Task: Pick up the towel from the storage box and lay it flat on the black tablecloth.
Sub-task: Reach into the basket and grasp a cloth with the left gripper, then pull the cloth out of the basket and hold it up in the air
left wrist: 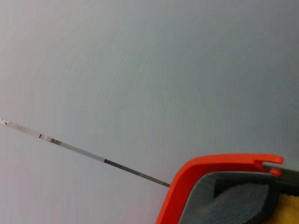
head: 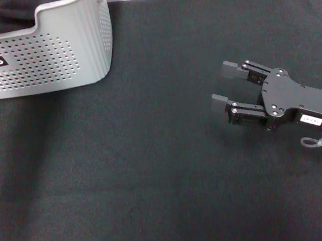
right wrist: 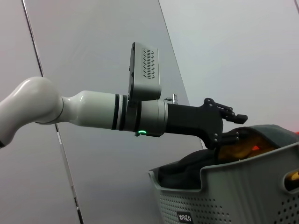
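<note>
Towel [right wrist: 238, 144]: inside storage box [head: 42, 49] at black tablecloth's [head: 155, 173] far left corner.
Left gripper [right wrist: 229, 123]: over the box, nearer arm; jaws half open.
Right gripper [head: 227, 87]: right edge, jaws apart, holding nothing.

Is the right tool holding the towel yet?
No. The right tool hangs open and empty over the black tablecloth, apart from the storage box.
</note>
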